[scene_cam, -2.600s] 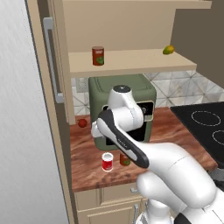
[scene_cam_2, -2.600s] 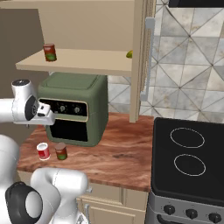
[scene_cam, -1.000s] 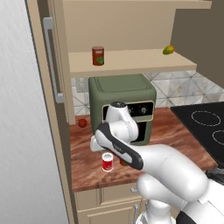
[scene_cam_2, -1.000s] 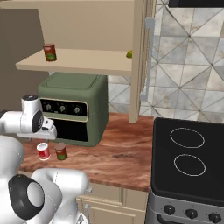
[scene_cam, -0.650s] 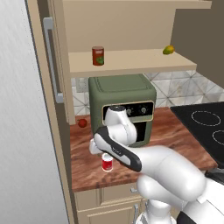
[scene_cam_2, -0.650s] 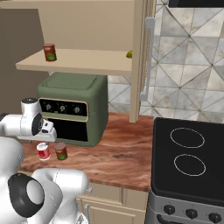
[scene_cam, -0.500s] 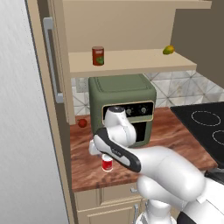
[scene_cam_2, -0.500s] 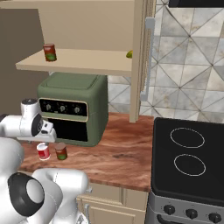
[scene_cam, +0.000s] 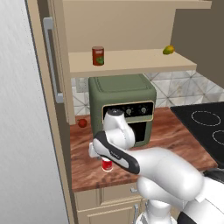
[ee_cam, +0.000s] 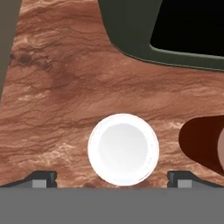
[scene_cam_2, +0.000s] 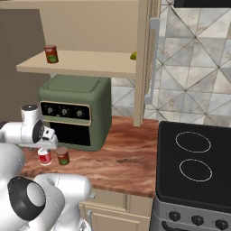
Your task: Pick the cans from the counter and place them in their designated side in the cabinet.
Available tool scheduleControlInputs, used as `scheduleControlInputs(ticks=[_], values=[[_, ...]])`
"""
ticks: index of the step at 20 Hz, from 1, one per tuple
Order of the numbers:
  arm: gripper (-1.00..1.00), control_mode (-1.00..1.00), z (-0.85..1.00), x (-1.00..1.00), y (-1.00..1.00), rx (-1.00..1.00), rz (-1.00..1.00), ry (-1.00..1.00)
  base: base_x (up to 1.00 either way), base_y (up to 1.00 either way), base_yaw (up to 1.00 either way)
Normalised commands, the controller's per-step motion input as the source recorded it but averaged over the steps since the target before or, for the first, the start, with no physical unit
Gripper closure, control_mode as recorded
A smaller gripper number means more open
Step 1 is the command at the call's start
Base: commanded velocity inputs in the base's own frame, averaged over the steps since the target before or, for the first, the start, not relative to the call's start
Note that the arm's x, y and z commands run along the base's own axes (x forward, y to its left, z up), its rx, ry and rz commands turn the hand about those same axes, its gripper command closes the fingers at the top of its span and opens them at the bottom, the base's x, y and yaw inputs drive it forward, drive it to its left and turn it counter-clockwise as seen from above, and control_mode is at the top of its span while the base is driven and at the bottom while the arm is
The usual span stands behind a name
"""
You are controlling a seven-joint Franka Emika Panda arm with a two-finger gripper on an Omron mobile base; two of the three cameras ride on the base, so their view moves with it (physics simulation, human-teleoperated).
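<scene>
Red cylindrical tin with a white top (ee_cam: 123, 149) stands on the reddish-brown wood-grain counter (ee_cam: 57, 105) at lower centre of the hand view, between the spread tips of the tool (ee_cam: 112, 178); a brown-red tin (scene_cam_2: 62, 156) stands just beside it.

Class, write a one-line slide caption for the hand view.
Open end effector poised directly above the red can's white top on the wooden counter, beside the brown can.
</scene>
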Motion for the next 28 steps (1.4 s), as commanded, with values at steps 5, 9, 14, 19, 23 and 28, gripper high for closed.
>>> scheduleControlInputs(ticks=[5, 9, 14, 19, 23, 28], values=[[-1.00, -1.00, -0.11, 0.00, 0.00, 0.00, -0.04, 0.00, 0.00, 0.00, 0.00], [-1.00, -1.00, -0.08, 0.03, 0.00, 0.00, -0.04, 0.00, 0.00, 0.00, 0.00], [-1.00, -1.00, -0.06, 0.06, 0.00, 0.00, -0.03, 0.00, 0.00, 0.00, 0.00], [-1.00, -1.00, -0.07, 0.08, 0.00, 0.00, -0.03, 0.00, 0.00, 0.00, 0.00], [-1.00, -1.00, -0.12, 0.06, 0.00, 0.00, -0.03, 0.00, 0.00, 0.00, 0.00], [-1.00, -1.00, -0.13, 0.07, 0.00, 0.00, -0.03, 0.00, 0.00, 0.00, 0.00]])
